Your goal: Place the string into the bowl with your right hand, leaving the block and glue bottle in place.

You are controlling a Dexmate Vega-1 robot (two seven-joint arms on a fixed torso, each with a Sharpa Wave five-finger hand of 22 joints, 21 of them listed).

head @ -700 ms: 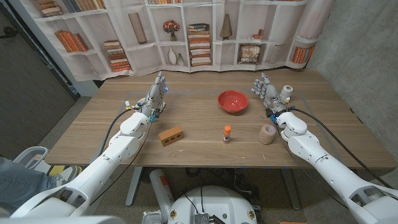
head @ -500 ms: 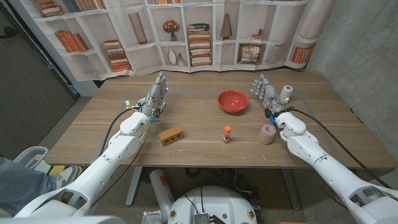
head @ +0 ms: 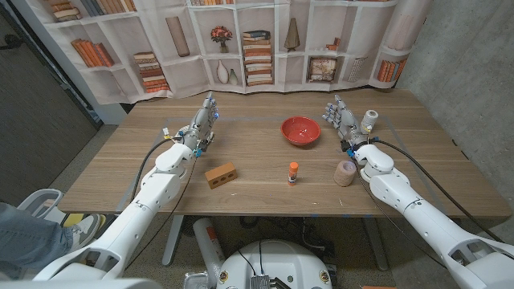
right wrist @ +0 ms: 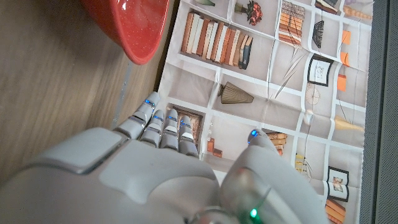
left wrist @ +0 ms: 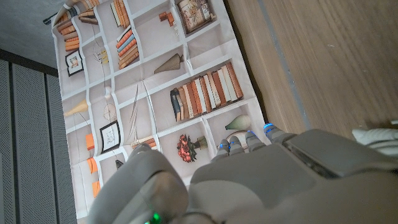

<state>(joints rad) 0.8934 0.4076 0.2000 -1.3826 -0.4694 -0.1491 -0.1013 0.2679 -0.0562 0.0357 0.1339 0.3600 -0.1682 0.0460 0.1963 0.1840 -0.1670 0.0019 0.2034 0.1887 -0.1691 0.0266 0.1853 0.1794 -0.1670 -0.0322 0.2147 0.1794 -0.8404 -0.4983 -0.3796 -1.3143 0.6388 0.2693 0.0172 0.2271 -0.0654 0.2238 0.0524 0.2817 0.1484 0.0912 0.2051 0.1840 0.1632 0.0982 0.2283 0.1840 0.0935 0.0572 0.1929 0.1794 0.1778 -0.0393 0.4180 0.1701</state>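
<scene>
String (head: 345,172) sat on the counter (head: 257,164) at five o'clock of the bowl (head: 300,130), untouched. My right robot hand (head: 343,118) stood empty, fingers apart, so I judged it must swing back, grip low, avoiding the glue bottle (head: 293,172).

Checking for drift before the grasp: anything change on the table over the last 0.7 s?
Nothing visibly changed. The right hand and left hand stand where they were, holding nothing. The string spool, red bowl, glue bottle and block sit in the same spots on the table.
</scene>
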